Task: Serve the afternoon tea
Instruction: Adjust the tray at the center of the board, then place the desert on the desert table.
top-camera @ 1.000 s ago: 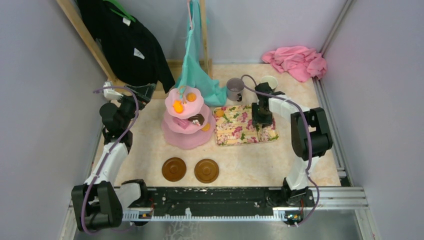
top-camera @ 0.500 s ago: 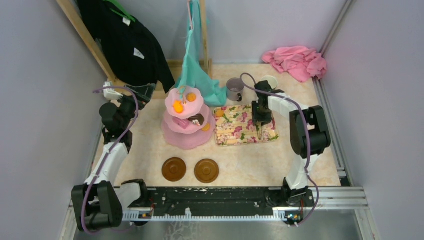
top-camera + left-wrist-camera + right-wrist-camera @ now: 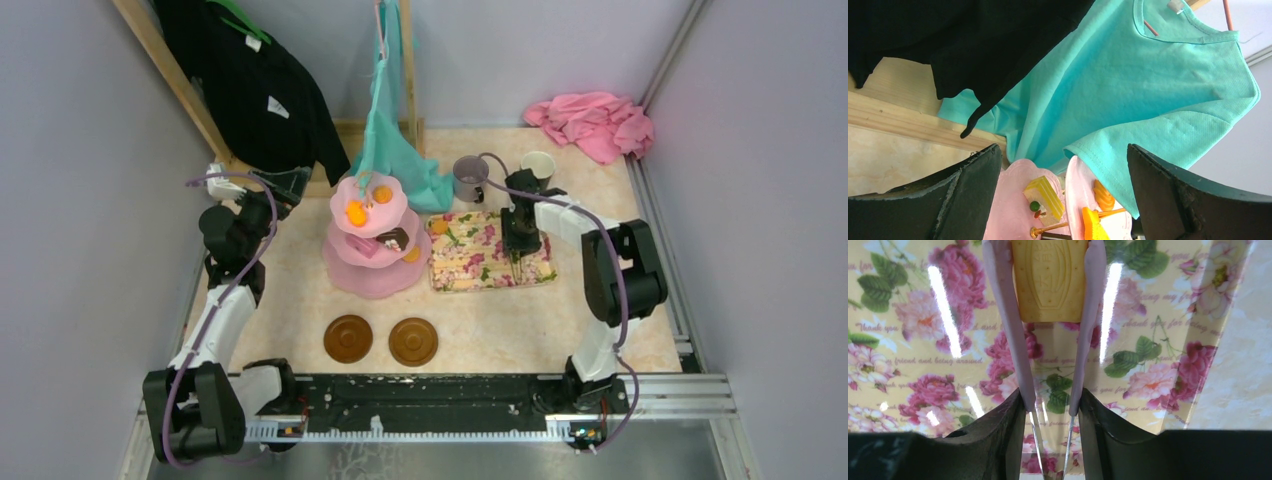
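Observation:
My right gripper (image 3: 1050, 405) is shut on pink tongs (image 3: 1013, 330), and the tong arms pinch a yellow biscuit-like cake (image 3: 1049, 280) just over the floral tray (image 3: 1158, 340). From above, the right gripper (image 3: 519, 252) hangs over the tray's right part (image 3: 470, 265); a small orange cake (image 3: 439, 226) lies at its far-left corner. The pink three-tier stand (image 3: 350, 280) carries orange cakes (image 3: 356, 212) and a brown one (image 3: 392, 240). My left gripper (image 3: 1063, 150) is open and empty, facing the stand's tiers (image 3: 1013, 210) with a yellow cake (image 3: 1045, 197).
A grey mug (image 3: 468, 178) and a black white-lined mug (image 3: 538, 164) stand behind the tray. Two brown discs (image 3: 348, 338) (image 3: 413, 341) lie near the front. A teal shirt (image 3: 1128, 80) and a black garment (image 3: 948, 40) hang behind the stand; a pink cloth (image 3: 595, 122) lies at the back right.
The right gripper has squeezed the tongs narrower and its arm has edged slightly left over the tray. The left arm has not moved.

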Action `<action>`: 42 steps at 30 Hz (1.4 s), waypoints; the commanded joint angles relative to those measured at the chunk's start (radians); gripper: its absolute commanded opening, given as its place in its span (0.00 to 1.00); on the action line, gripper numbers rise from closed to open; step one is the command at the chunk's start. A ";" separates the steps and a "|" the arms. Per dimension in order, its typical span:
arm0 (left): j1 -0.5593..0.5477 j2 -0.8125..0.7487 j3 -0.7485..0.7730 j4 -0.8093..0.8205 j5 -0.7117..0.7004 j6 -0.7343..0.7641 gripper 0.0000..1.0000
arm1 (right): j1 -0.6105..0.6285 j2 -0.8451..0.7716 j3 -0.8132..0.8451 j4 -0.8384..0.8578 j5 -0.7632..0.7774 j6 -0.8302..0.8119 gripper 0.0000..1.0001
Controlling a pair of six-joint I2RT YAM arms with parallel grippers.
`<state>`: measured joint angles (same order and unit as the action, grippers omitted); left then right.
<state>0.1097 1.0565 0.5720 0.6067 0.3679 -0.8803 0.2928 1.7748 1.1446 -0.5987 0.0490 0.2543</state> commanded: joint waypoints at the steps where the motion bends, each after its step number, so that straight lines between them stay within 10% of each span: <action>1: 0.009 -0.007 -0.009 0.033 0.010 -0.006 0.99 | 0.047 -0.080 -0.028 -0.010 0.000 0.015 0.16; 42: 0.009 0.020 -0.029 0.024 -0.014 -0.019 0.99 | 0.731 -0.248 -0.084 0.060 0.148 0.241 0.13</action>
<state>0.1139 1.0641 0.5560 0.6056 0.3592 -0.8883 0.9718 1.5253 1.0088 -0.5838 0.1581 0.4603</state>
